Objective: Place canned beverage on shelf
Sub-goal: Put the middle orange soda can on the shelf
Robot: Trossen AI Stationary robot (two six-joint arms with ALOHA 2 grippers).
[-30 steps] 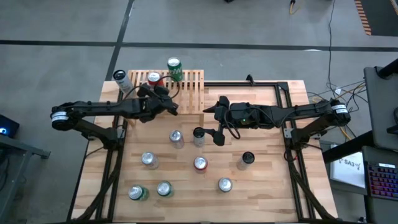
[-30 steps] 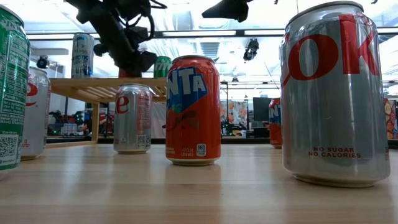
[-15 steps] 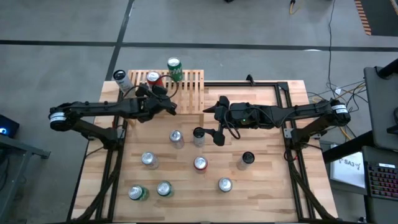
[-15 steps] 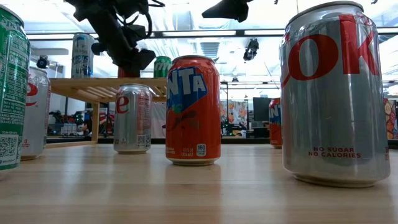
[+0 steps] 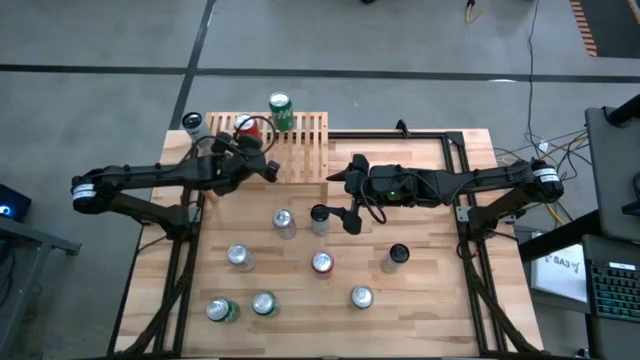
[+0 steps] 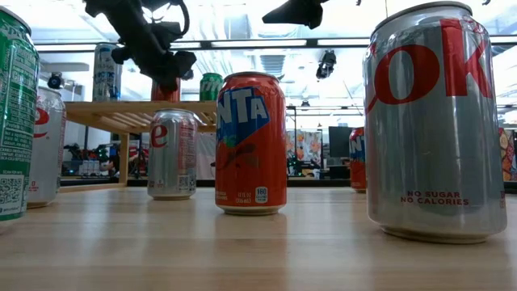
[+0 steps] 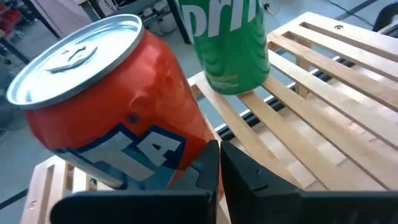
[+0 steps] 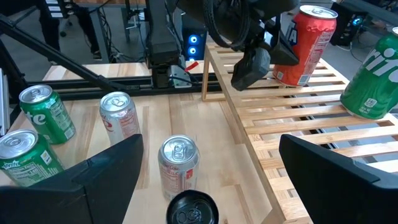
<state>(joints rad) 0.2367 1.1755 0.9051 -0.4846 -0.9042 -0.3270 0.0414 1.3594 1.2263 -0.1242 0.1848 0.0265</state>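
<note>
Fingers pressed together, left hand (image 5: 268,168) hovers just beside the red can (image 5: 245,127) standing on the shelf (image 5: 300,140); right hand (image 5: 340,205), spread wide, hangs over black-topped can (image 5: 320,214), seemingly the next pickup.

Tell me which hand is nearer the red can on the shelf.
Left. The left hand sits right beside the red can over the shelf; the right hand hovers over the table, clearly farther away.
</note>
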